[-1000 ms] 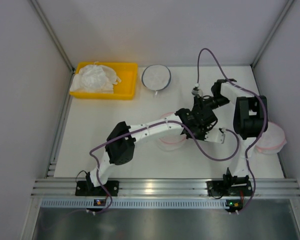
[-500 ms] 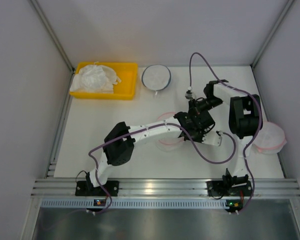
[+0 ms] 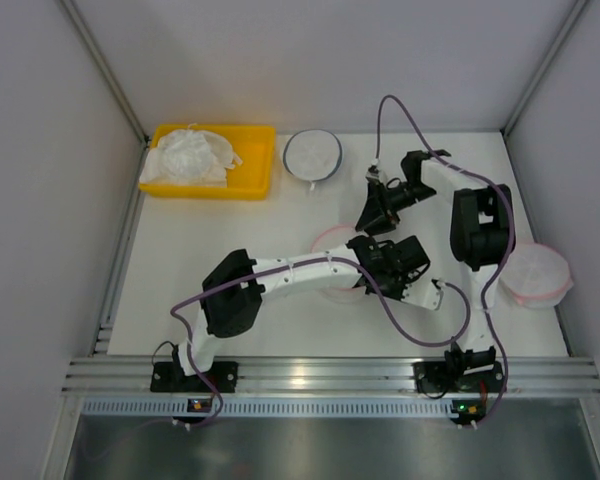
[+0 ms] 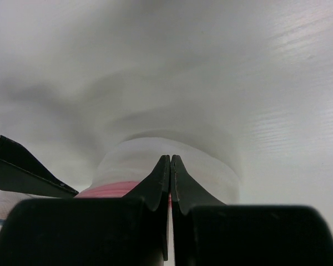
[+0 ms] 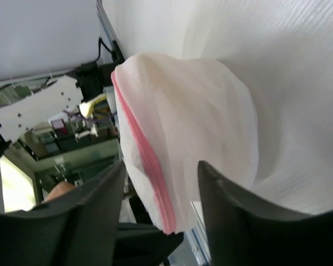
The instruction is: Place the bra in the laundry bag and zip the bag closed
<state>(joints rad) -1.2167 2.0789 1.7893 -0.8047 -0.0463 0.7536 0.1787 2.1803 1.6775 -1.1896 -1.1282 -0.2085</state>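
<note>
The laundry bag point(image 3: 329, 241), white mesh with a pink rim, lies mid-table, mostly under my left arm. My left gripper point(image 3: 368, 264) is shut; in the left wrist view its tips point(image 4: 170, 158) meet over the bag point(image 4: 211, 166), with pink rim showing in the slit. My right gripper point(image 3: 369, 221) is open just behind the bag. In the right wrist view the puffed bag point(image 5: 200, 111) and its pink zip point(image 5: 147, 160) stand between the spread jaws of that gripper point(image 5: 162, 166). White bras point(image 3: 192, 154) lie in the yellow bin point(image 3: 262, 160). I cannot tell what the bag holds.
A round white bag with a grey-blue rim point(image 3: 312, 153) lies at the back, beside the bin. A second pink-rimmed bag point(image 3: 536, 275) lies at the right edge by the right arm. Grey walls close in the left, back and right sides.
My right gripper has swung back and left, away from the left wrist, and now points at the bag. The left gripper has shifted slightly nearer. The right-hand pink bag is more exposed.
</note>
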